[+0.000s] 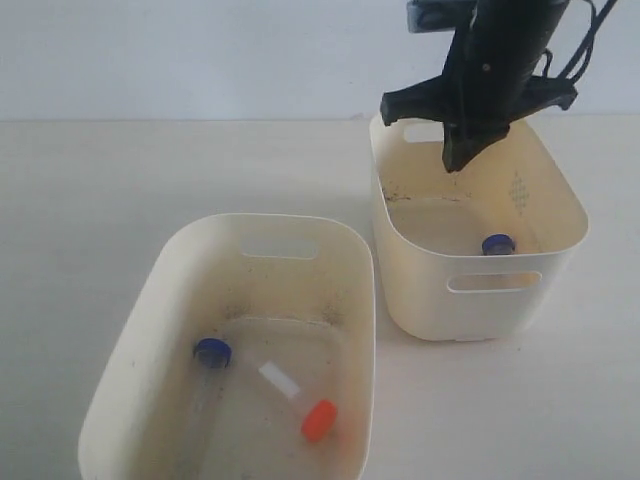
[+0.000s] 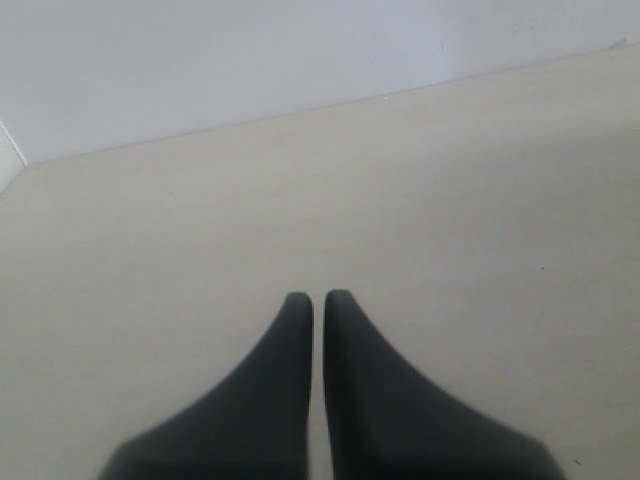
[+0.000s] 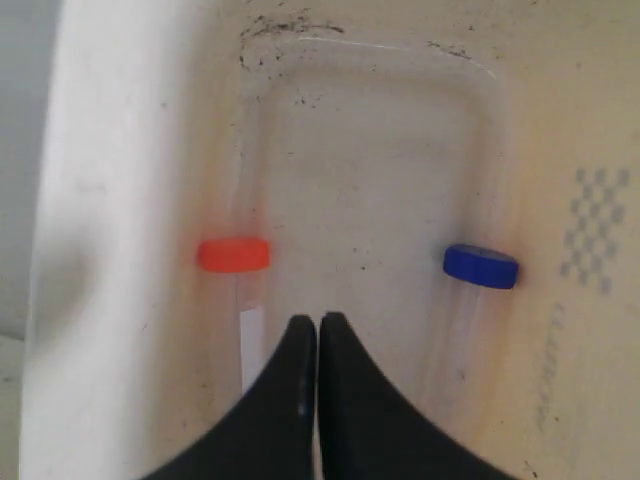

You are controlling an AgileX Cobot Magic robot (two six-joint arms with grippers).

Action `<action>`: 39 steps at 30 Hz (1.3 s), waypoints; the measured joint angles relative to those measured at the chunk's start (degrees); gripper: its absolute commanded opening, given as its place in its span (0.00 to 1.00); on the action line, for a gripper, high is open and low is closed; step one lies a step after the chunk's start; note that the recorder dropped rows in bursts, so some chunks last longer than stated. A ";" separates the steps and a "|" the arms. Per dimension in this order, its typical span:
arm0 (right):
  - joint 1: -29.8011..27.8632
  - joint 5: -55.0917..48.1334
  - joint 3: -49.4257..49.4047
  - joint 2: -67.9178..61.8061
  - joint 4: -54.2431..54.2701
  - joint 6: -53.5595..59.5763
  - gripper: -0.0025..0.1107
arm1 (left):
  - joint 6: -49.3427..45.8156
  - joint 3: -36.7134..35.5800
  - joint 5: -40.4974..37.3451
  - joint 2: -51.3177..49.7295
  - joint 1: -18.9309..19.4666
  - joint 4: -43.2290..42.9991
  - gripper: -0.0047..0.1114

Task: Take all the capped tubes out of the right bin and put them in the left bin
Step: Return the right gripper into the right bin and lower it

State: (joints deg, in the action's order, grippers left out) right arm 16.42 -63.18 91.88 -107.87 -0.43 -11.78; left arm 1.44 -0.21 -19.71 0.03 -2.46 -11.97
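Observation:
The right bin (image 1: pixel 480 300) stands at the back right, and my right gripper (image 1: pixel 455 160) hangs over its opening, shut and holding nothing. Looking down into this bin (image 3: pixel 100 200), the right wrist view shows an orange-capped tube (image 3: pixel 233 254) with a white label strip and a blue-capped tube (image 3: pixel 481 266) lying on the floor. My right gripper (image 3: pixel 318 320) is above the gap between them, nearer the orange one. From outside only the blue cap (image 1: pixel 497 244) shows. The left bin (image 1: pixel 130 330) holds a blue-capped tube (image 1: pixel 213 351) and an orange-capped tube (image 1: pixel 319 420). My left gripper (image 2: pixel 318 297) is shut over bare table.
The two bins stand close together on a pale table, and a white wall runs behind it. A faint grey chequered mark (image 1: pixel 518 190) sits on the right bin's inner wall. Dirt specks dot both bin floors. My left arm does not show in the exterior view.

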 measured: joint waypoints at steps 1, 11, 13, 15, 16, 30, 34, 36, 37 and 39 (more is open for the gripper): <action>0.00 0.29 0.00 -0.77 0.43 -0.08 0.02 | 0.00 0.00 0.00 0.00 0.00 0.00 0.08; -2.51 0.47 0.00 -4.84 0.43 -0.92 0.02 | 0.00 0.00 0.00 0.00 0.00 0.00 0.08; -3.30 -0.31 0.00 -4.84 0.43 -0.92 0.02 | 0.00 0.00 0.00 0.00 0.00 0.00 0.08; -3.73 -0.89 0.00 -4.84 0.43 -0.92 0.02 | 0.00 0.00 0.00 0.00 0.00 0.00 0.08; -3.73 -0.89 0.00 -4.84 0.43 -0.92 0.02 | 0.00 0.00 0.00 0.00 0.00 0.00 0.08; -3.73 2.04 0.00 -6.76 4.01 -0.92 0.02 | 0.00 0.00 0.00 0.00 0.00 0.00 0.08; -3.73 1.51 0.00 -8.98 4.13 -0.92 0.02 | 0.00 0.00 0.00 0.00 0.00 0.00 0.08; -3.73 1.41 0.00 -9.58 4.33 -0.92 0.02 | 0.00 0.00 0.00 0.00 0.00 0.00 0.08; -3.73 1.41 0.00 -9.85 4.38 -0.92 0.02 | 0.00 0.00 0.00 0.00 0.00 0.00 0.08; -3.73 1.41 0.00 -9.86 4.38 -0.92 0.02 | 0.00 0.00 0.00 0.00 0.00 0.00 0.08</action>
State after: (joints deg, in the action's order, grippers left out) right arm 12.69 -61.77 91.88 -117.73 3.94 -12.70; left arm 1.44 -0.21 -19.71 0.03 -2.46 -11.97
